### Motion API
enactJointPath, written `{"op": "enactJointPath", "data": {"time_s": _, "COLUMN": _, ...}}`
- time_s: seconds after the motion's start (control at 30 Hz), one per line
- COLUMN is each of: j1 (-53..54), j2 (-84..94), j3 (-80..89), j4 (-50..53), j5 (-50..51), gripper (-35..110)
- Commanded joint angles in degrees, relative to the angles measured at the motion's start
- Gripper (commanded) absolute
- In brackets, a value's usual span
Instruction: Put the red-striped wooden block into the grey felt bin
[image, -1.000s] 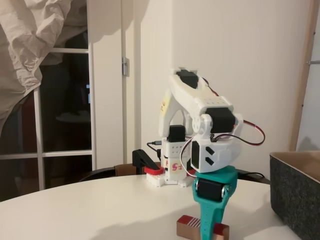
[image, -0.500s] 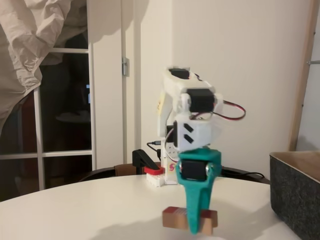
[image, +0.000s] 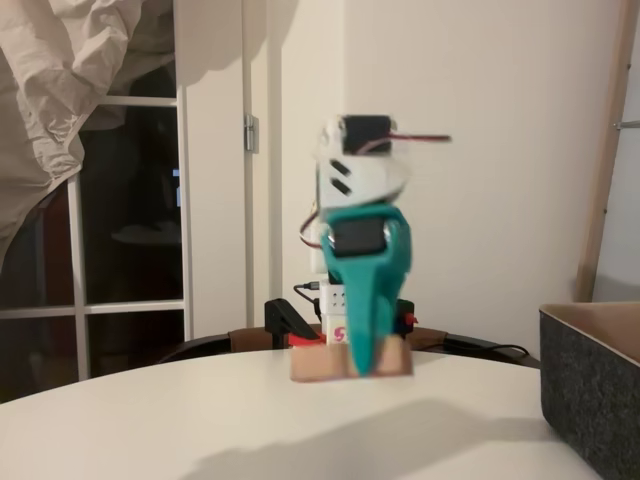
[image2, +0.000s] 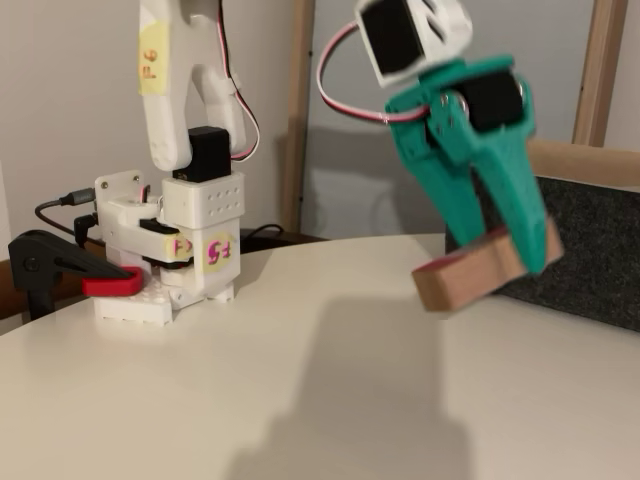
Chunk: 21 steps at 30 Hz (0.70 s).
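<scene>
My teal gripper (image: 362, 362) is shut on the red-striped wooden block (image: 316, 365) and holds it in the air above the white table (image: 200, 420). In this blurred fixed view the block looks light brown. In a fixed view from the other side, the gripper (image2: 520, 255) grips the block (image2: 455, 280) across its middle; the block is tilted, with a thin red edge on top. The grey felt bin (image: 592, 395) stands at the right edge of the table, to the right of the gripper. Its dark felt wall (image2: 590, 250) shows just behind the held block.
The white arm base (image2: 170, 250) is fixed at the table's far side with a black and red clamp (image2: 60, 272). A wooden post (image2: 597, 70) rises behind the bin. A window and a door frame lie behind the table.
The gripper closed on the block lying on the table, then lifted it clear of the surface, swinging up and to the left in the fixed view.
</scene>
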Motion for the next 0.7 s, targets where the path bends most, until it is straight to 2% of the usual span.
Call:
{"op": "enactJointPath", "data": {"time_s": 0.0, "j1": 0.8, "j2": 6.5, "j3": -1.0, "j4": -4.0, "j5": 2.3, "gripper": 2}}
{"op": "enactJointPath", "data": {"time_s": 0.33, "j1": -4.7, "j2": 10.5, "j3": -1.5, "j4": -19.1, "j5": 6.6, "gripper": 3}}
{"op": "enactJointPath", "data": {"time_s": 0.67, "j1": -21.4, "j2": 8.8, "j3": -7.6, "j4": -22.3, "j5": 7.1, "gripper": 3}}
